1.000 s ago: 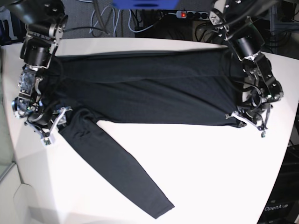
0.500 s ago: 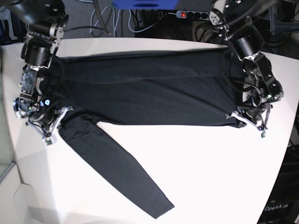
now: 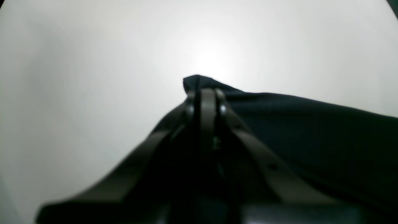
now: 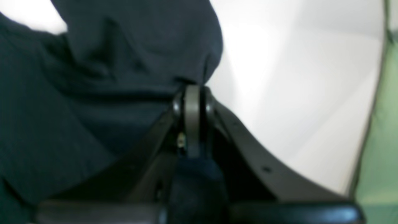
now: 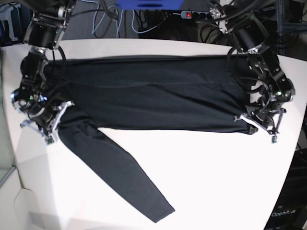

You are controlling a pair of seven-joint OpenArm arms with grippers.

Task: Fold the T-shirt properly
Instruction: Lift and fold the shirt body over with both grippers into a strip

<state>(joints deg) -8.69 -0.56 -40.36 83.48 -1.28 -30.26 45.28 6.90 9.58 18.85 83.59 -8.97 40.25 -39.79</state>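
T-shirt (image 5: 144, 96) lies spread across the white desk (image 5: 211, 177), one sleeve trailing toward the near edge. Left tool (image 5: 261, 125) clenched on its hem corner — right tool (image 5: 48, 127) clenched on cloth where the sleeve joins. "OpenArm" reads on a dark unit (image 5: 288, 213) by the desk.

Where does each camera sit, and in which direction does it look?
Base: high above, looking down at the table, the T-shirt and both arms.
Left wrist: on the left arm, looking along the left pincer, shut on the shirt's corner.
Right wrist: on the right arm, looking along the right pincer, shut on the shirt's edge.
All three views share the T-shirt and the white table.
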